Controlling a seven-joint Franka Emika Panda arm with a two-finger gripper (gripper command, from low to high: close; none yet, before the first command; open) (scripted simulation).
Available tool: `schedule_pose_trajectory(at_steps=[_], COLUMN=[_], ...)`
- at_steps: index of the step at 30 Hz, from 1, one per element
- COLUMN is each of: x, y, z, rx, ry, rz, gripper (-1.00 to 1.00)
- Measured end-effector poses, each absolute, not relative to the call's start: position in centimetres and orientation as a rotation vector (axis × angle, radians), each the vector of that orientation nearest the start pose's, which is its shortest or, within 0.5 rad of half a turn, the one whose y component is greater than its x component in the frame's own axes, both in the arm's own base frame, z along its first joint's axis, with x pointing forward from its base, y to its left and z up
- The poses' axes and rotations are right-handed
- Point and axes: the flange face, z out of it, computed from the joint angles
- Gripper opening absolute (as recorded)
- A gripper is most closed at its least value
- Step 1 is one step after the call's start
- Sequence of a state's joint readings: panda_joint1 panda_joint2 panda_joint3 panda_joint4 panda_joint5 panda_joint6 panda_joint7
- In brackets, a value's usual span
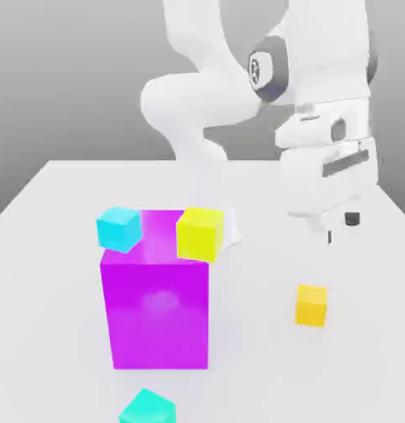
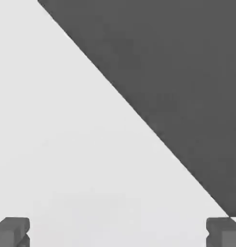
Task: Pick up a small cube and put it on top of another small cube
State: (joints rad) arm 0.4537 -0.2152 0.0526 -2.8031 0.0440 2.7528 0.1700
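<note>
teal cube (image 1: 146, 408) — nearest | amber cube (image 1: 312, 304) — below gripper (image 1: 340, 229), apart | fingers spread

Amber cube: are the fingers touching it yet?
Apart. In the exterior view the gripper hangs above and behind the amber cube, with bare table between them; in the hand view the fingers are spread open.
</note>
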Motion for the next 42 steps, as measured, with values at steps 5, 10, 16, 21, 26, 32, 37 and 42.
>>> schedule_pose_trajectory(at_steps=[5, 10, 16, 21, 26, 32, 37, 42], x=[27.5, 27.3, 27.3, 27.4, 27.4, 33.2, 37.0, 38.3], y=[20.4, 20.0, 19.9, 20.0, 20.0, 17.9, 13.2, 7.1], z=[18.5, 14.1, 13.3, 15.2, 19.3, 26.2, 32.8, 39.2], rx=[-3.007, -3.009, -3.010, -3.010, -3.008, -3.096, -3.160, -3.141], ry=[-0.901, -0.899, -0.899, -0.900, -0.910, -0.581, -0.133, 0.379], rz=[-0.014, 0.000, 0.003, 0.002, -0.006, -0.067, -0.084, -0.067], gripper=[0.00, 0.00, -1.00, -1.00, -1.00, -1.00, -1.00, -1.00])
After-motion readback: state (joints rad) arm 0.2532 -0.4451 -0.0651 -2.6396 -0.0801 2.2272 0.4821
